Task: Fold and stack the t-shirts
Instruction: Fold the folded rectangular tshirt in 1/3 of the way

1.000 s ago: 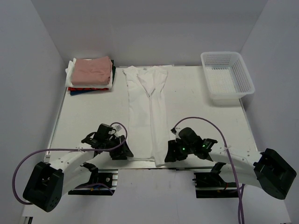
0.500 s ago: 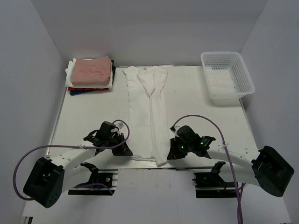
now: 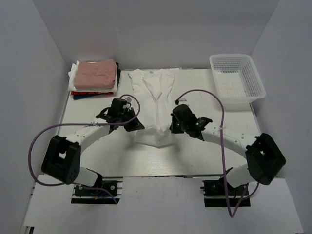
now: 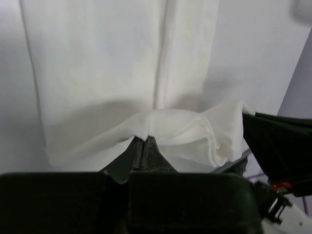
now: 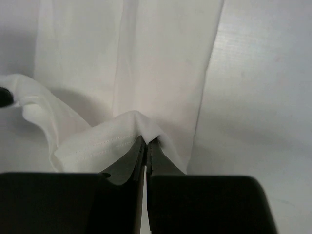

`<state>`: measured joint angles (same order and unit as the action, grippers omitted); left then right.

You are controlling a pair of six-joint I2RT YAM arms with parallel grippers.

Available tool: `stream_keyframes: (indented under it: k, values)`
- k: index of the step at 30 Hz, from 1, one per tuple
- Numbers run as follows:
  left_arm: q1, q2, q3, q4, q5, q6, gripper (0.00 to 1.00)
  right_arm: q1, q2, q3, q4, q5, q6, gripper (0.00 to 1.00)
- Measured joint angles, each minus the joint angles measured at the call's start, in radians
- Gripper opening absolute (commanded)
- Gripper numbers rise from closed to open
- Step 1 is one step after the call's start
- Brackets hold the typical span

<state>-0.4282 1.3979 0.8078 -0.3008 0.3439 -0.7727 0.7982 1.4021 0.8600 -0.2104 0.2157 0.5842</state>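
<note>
I see the shirt (image 3: 155, 92) lying down the middle of the table (image 3: 209, 112), its far end at the back edge and its near end lifted above the part behind it. My left gripper (image 3: 132, 126) is at that end's left corner, my right gripper (image 3: 171, 127) at its right corner. The stack of folded shirts (image 3: 95, 75) rests back left, just beside the shirt. The basket (image 3: 237, 57) stands back right, well apart.
</note>
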Motion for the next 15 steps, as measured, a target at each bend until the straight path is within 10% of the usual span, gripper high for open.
stream_keyframes:
  k: [15]
  values:
    - [0.122, 0.330, 0.406, 0.048, -0.120, 0.043, 0.00, -0.160, 0.405, 0.442, 0.073, 0.117, -0.122, 0.00]
